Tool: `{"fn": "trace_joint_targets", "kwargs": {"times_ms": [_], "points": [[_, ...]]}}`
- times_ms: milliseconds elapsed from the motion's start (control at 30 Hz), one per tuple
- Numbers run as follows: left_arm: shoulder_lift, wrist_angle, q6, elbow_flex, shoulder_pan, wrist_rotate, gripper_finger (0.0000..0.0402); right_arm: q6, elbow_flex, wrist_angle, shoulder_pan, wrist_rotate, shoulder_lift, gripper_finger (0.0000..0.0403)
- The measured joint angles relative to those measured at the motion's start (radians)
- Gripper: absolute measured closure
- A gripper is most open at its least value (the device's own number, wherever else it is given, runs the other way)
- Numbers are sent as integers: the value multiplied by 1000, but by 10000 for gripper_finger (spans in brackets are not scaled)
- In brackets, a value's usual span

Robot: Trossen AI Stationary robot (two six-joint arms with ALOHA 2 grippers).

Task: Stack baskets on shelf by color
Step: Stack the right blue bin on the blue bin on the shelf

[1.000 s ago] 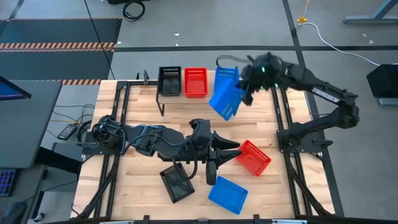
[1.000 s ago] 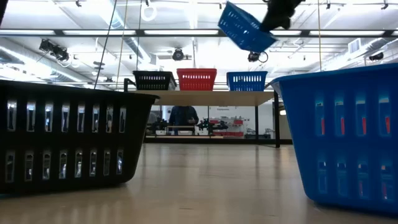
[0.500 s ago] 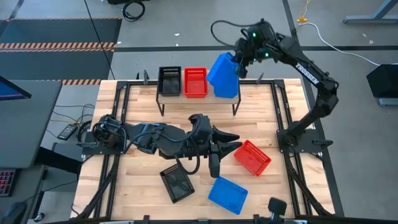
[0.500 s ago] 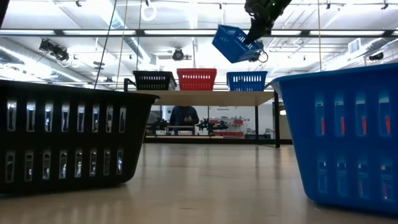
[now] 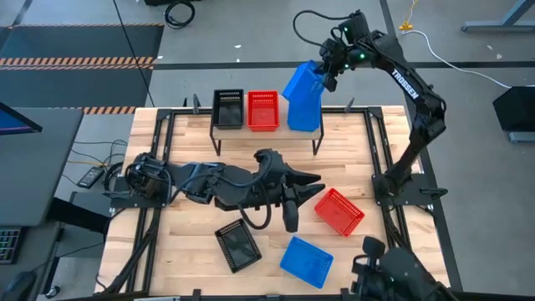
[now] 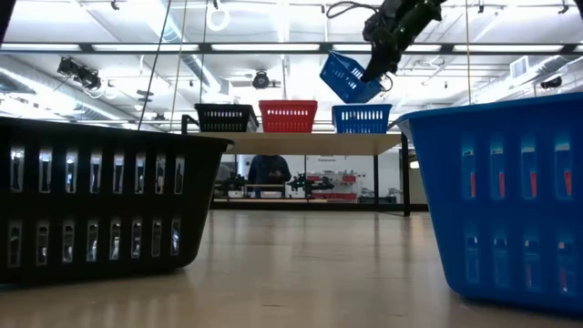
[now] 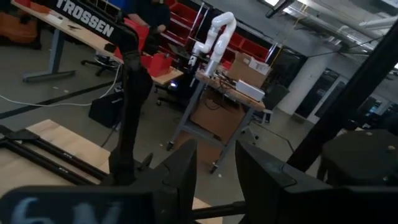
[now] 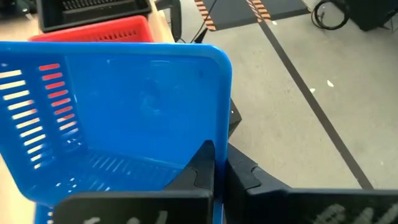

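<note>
High view: the right gripper (image 5: pixel 328 73) holds a blue basket (image 5: pixel 302 96) by its rim, jaws pinched shut on it. A second ago the basket hung tilted nearer the middle; now it has moved back and hangs over the shelf (image 5: pixel 316 133), above the blue one already there. It looks almost ready to be set down. The left gripper (image 5: pixel 294 201) waits over the worktop (image 5: pixel 192 230), jaws a little open.

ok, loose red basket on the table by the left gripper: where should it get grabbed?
Take the red basket by its rim, one finger inside the wall and one outside, coming straight down. It sits upright, open side up, angled to the table edges, so turn the wrist to match a wall.
</note>
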Motion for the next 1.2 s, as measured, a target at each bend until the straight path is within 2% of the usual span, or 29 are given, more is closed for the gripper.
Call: {"fn": "trace_joint_targets", "kwargs": {"times_ms": [267, 433, 1200], "points": [[0, -6, 0, 0, 13, 1, 285, -78, 0, -3, -49, -17, 7, 393], [0, -17, 0, 0, 29, 2, 285, -109, 0, -85, -61, -90, 7, 393], [0, -24, 1, 0, 53, 32, 285, -149, 0, -164, -53, -92, 7, 391]]}}
